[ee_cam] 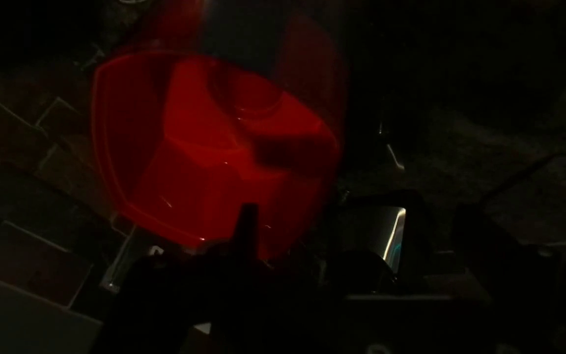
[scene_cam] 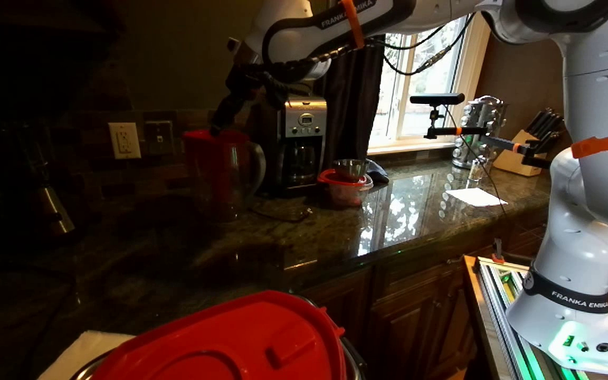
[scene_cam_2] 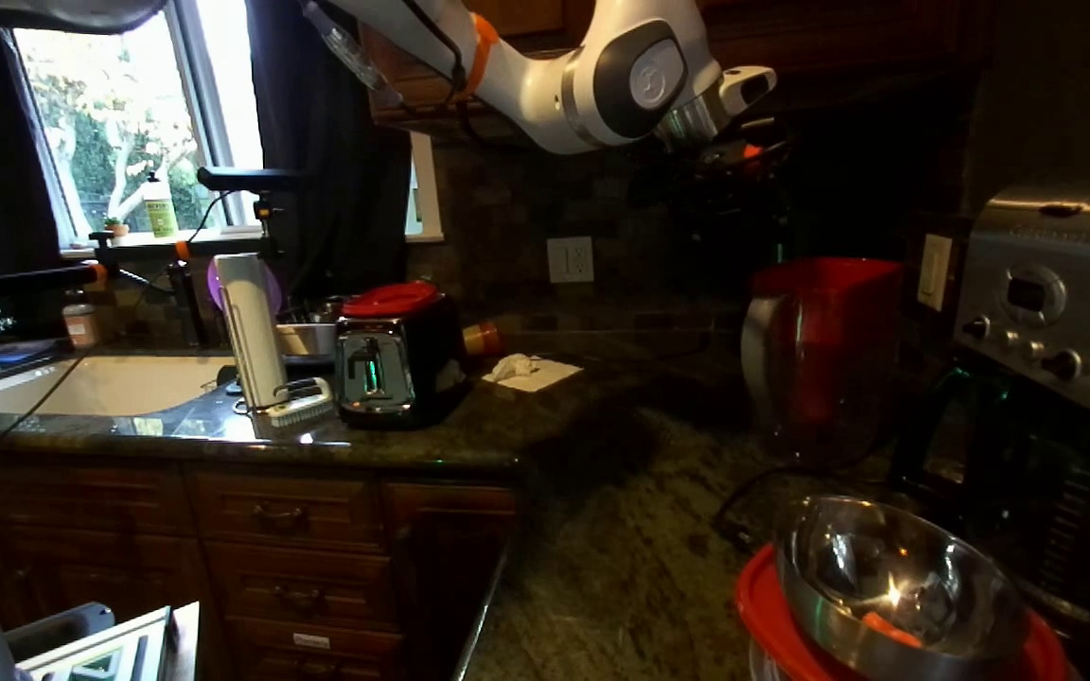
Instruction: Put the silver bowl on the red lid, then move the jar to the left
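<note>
**Black gripper (ee_cam: 358, 209) hangs wide at glossy red cylindrical jar (scene_cam_2: 824, 355)**

Near the back edge of a mottled dark stone counter (scene_cam_2: 592, 586), the jar stands upright with the gripper at its rim. In the wrist view, the black fingers (ee_cam: 247, 223) are spread well apart, one crossing the red mouth, the other beyond the jar's side; whether they touch it cannot be told. Set back from the counter's front edge, a small shiny metal bowl (scene_cam_2: 895, 582) sits mouth up on a round red lid (scene_cam_2: 759, 605) atop a clear plastic container (scene_cam: 343, 195), beside a silver-and-black coffee maker (scene_cam: 302, 140).
</note>
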Robot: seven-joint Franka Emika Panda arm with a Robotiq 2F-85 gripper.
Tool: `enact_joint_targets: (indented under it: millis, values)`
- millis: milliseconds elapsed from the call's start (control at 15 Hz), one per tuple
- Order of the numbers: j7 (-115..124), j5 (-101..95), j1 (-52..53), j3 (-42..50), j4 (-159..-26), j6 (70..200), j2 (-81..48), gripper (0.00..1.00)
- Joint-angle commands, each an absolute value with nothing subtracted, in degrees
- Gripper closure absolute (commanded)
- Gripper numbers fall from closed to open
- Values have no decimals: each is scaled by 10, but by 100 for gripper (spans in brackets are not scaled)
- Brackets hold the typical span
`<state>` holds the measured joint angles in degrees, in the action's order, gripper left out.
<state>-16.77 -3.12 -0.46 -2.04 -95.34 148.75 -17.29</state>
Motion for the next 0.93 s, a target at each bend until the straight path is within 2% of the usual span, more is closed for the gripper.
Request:
enact_joint_targets:
  millis: [0,200,267,400,600,867]
  values:
    - [-162,-14,-15,-26,-871,1469,-246,0]
    - [-139,-23,-13,-20,-838,1468,-284,3]
    - [-132,-24,-12,-18,-829,1468,-293,27]
    - [-120,-28,-9,-15,-814,1469,-308,29]
    - [-101,-33,-5,-9,-798,1460,-321,56]
    - [-52,-59,14,15,-786,1420,-319,85]
